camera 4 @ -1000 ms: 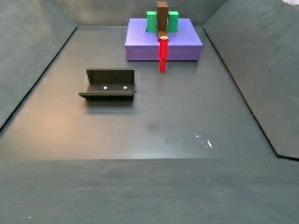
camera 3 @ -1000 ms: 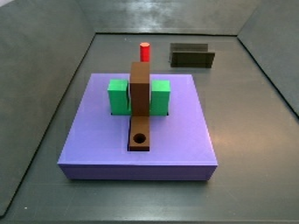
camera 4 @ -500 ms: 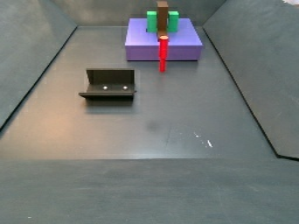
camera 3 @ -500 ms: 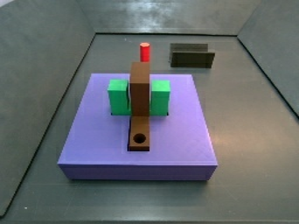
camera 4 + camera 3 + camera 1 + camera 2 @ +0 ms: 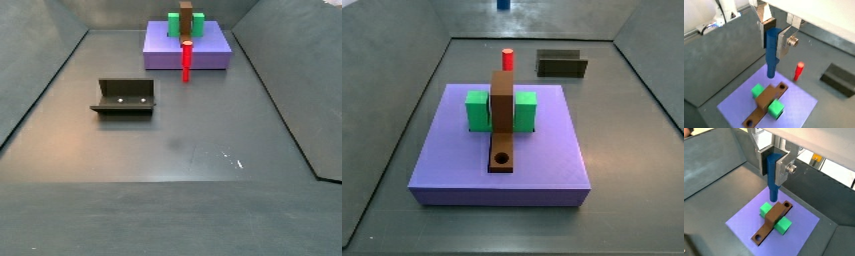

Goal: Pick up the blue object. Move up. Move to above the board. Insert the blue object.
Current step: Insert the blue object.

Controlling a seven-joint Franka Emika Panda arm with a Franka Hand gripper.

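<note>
My gripper (image 5: 774, 42) is shut on the blue object (image 5: 771, 55), a slim dark-blue peg hanging upright between the fingers, high above the floor. Both wrist views show it; in a wrist view (image 5: 772, 178) its tip hangs by the far end of the board (image 5: 771, 222). The board is a brown plank with a round hole (image 5: 502, 158) near one end, flanked by green blocks (image 5: 478, 110). In a side view only the peg's blue tip (image 5: 504, 4) shows at the upper edge. The board also shows in a side view (image 5: 189, 18).
The board lies on a large lavender-blue slab (image 5: 549, 160). A red peg (image 5: 508, 58) stands upright behind the slab and shows in a side view (image 5: 186, 60). The dark fixture (image 5: 124, 97) stands on the grey floor. Grey walls enclose the bin.
The blue tip has come into a side view at its upper edge; earlier it did not show there. Board, slab, red peg and fixture have not moved.
</note>
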